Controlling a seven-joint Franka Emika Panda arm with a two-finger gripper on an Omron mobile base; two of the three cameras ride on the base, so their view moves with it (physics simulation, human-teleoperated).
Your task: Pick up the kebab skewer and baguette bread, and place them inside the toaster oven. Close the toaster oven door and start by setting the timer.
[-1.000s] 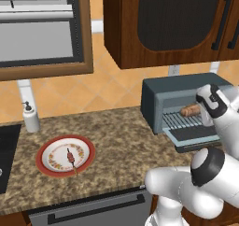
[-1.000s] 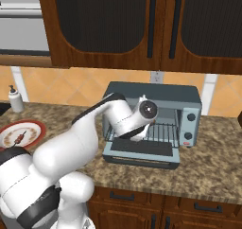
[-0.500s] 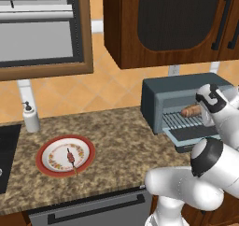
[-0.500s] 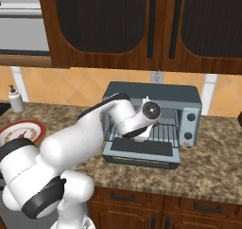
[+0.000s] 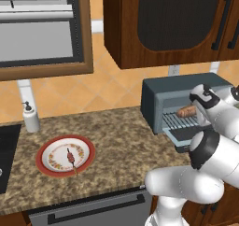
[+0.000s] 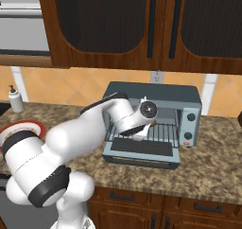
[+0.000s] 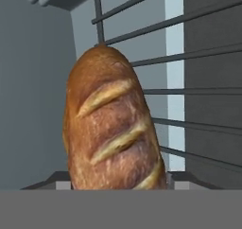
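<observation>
The baguette bread (image 7: 111, 128) looms close in the hand view, reaching down to its bottom edge, with the wire rack (image 7: 198, 91) behind it. From the left base it shows as a golden-brown loaf (image 5: 186, 111) inside the blue-grey toaster oven (image 5: 158, 92), just over the rack. My gripper (image 5: 198, 109) reaches into the oven mouth and is shut on the loaf; its fingertips are hidden. The toaster oven door (image 6: 142, 150) hangs down open. The kebab skewer (image 5: 71, 157) lies on the red-rimmed plate (image 5: 46, 166) far to the left.
A soap bottle (image 5: 31, 117) stands against the back wall left of the plate. Dark wood cabinets hang above the oven. The oven's knobs (image 6: 190, 117) sit on its right strip. My own arm crosses in front of the oven's left half in the right base view.
The hand has shifted a little to the left inside the oven, and the baguette went with it.
</observation>
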